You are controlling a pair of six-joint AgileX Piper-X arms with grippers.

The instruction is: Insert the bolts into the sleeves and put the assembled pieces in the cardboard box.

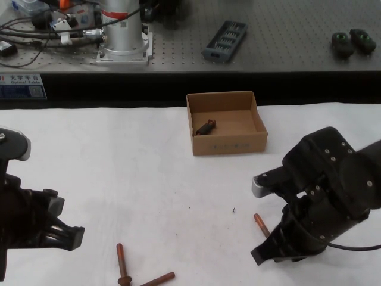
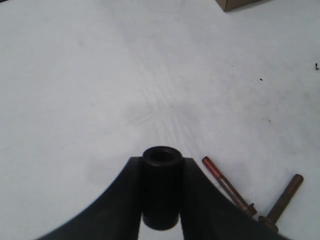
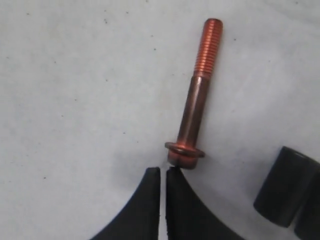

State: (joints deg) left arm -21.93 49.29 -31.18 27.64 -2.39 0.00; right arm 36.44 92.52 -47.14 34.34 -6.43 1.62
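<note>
1. White matte sheeting is covering the table, faintly creased and smudged. At 12 o'clock behind it a grey perforated metal plate is spanning the back.
2. A plain brown cardboard box, open at the top, is sitting toward 12 o'clock on the sheet. A dark assembled piece is lying inside it, near the box's 9 o'clock wall.
3. At 8 o'clock on the table, the left gripper is clamping a black sleeve between its curved matte fingers. The sleeve is a smooth cylinder and its round bore is showing at the far end.
4. Two copper-coloured bolts are lying flat on the sheet just beside that gripper, around 6 o'clock on the table. Their flanged heads are lying close together and their shanks are spreading apart.
5. At 4 o'clock, the right gripper is gripping nothing, with its fingers drawn together to a hairline slit. Its tips are sitting right at the flanged head of a third bolt, whose smooth shank and threaded end are pointing away from it.
6. Two spare sleeves, black and smooth-walled, are lying near that bolt's head, apart from it.
</note>
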